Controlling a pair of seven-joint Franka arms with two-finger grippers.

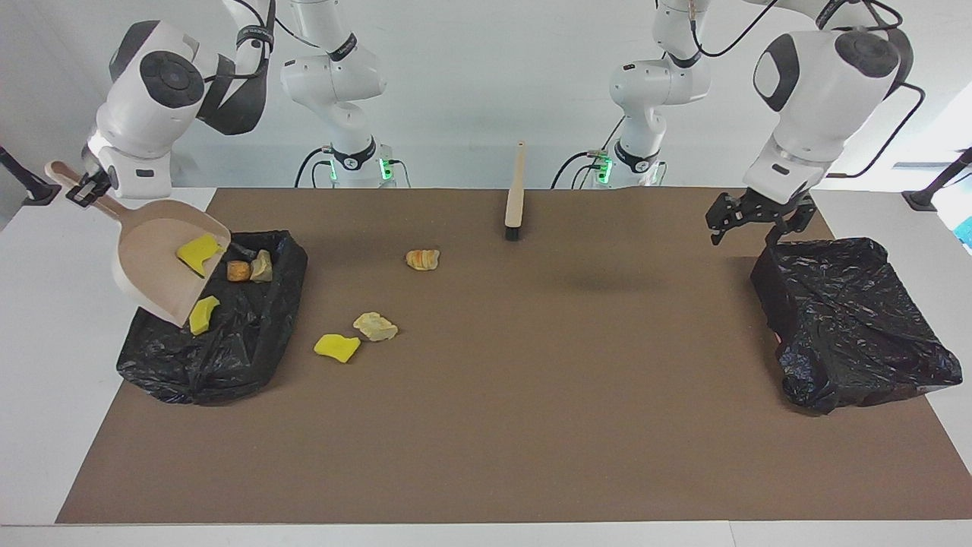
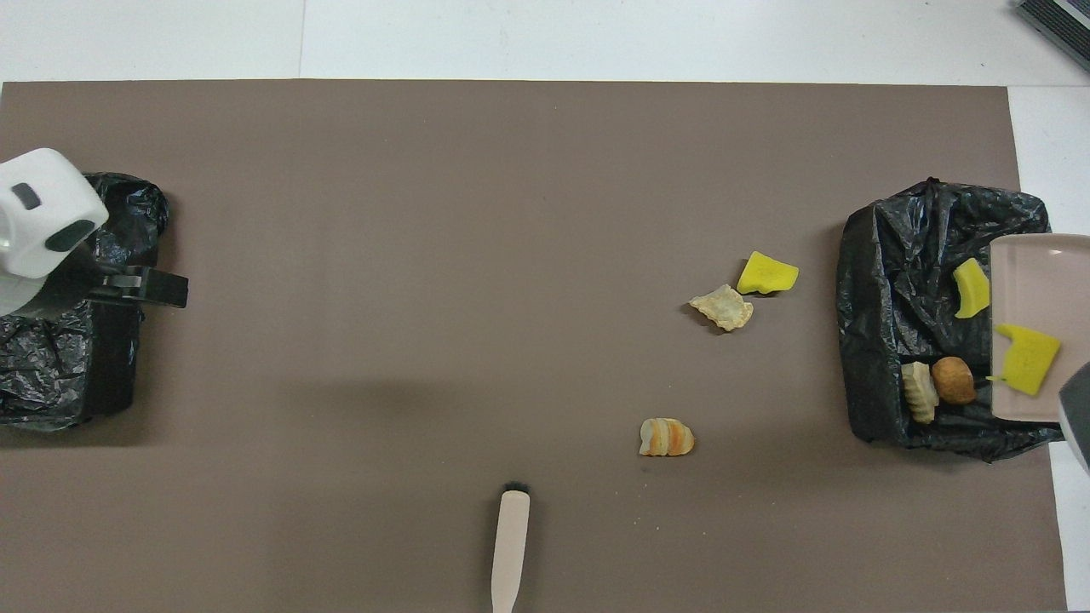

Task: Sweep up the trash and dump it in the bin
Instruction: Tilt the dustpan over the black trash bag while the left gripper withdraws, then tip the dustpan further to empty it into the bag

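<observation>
Trash (image 1: 337,347), seven scraps, spread between counter and bin. Three lie loose on the brown mat (image 1: 531,425): a yellow spongy chunk touching or just beside a pale crumpled lump (image 1: 375,327), and nearer the robots a striped tan-orange lump (image 1: 422,260). Two tan lumps (image 1: 250,269) sit side by side in the black-lined bin (image 1: 220,365) at the right arm's end of the counter. One yellow chunk (image 1: 203,314) lies at the dustpan's lip, over the bin; another yellow chunk (image 1: 197,252) rests on the pan's tilted floor.

Dustpan (image 1: 156,262), beige, tipped mouth-down over the bin. Right gripper (image 1: 85,190) has its fingers pressed onto the pan's handle and holds it in the air.

Left gripper (image 1: 753,219), fingers spread and holding nothing, hangs over the edge of a second black-lined bin (image 1: 858,327) at the left arm's end.

Brush (image 1: 515,194), beige handle with dark bristles, lies on the mat near the robots, untouched, well apart from both grippers.
</observation>
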